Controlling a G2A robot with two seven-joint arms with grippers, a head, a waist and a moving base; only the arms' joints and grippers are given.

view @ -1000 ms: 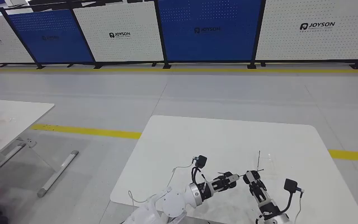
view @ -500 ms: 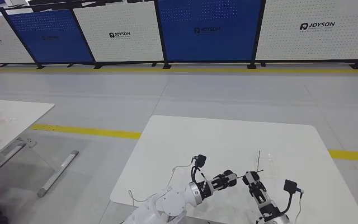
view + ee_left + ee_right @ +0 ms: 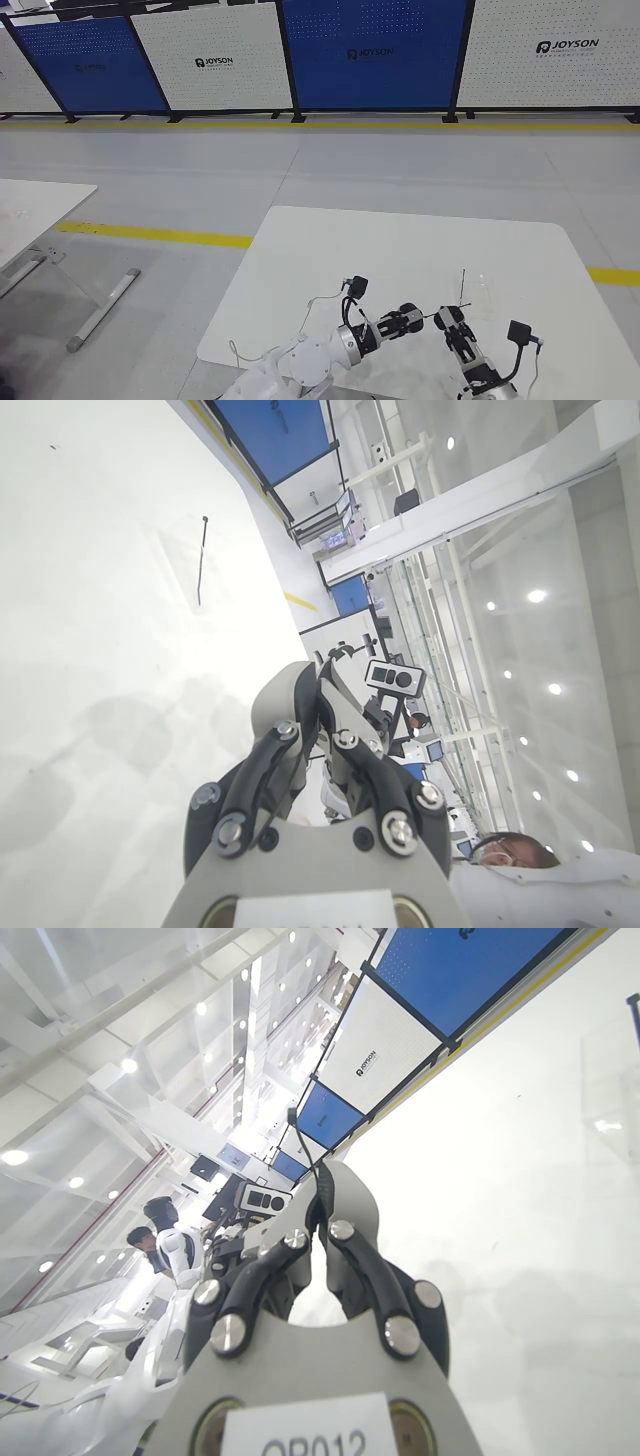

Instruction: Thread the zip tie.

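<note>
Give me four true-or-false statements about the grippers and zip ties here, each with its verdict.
1. The right gripper is shut on a zip tie. True.
2. The left gripper is wide open. False: its fingers are pressed together.
3. A second zip tie lies loose on the table. True.
4. The second zip tie is closed into a loop. False: it lies straight, unthreaded.
</note>
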